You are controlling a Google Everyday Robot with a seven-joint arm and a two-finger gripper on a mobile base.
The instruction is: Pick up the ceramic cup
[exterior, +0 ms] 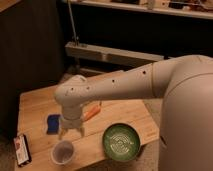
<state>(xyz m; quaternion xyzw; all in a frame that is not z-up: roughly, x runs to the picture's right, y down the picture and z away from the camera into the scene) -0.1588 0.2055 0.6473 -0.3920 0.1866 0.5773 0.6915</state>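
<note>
At the left edge of the wooden table [35, 107] lies a dark flat packet [21, 150], then a blue sponge [52, 123]. The ceramic cup [63, 151] stands upright near the front edge, apart from both. The gripper [70, 135] hangs just above and slightly right of it, fingers spread and empty. To do this well, it should shift a little left until one finger is inside the rim and one outside, then descend straight and close gently. Further right, the orange object [91, 112] and green bowl [121, 141] are out of the way.
</note>
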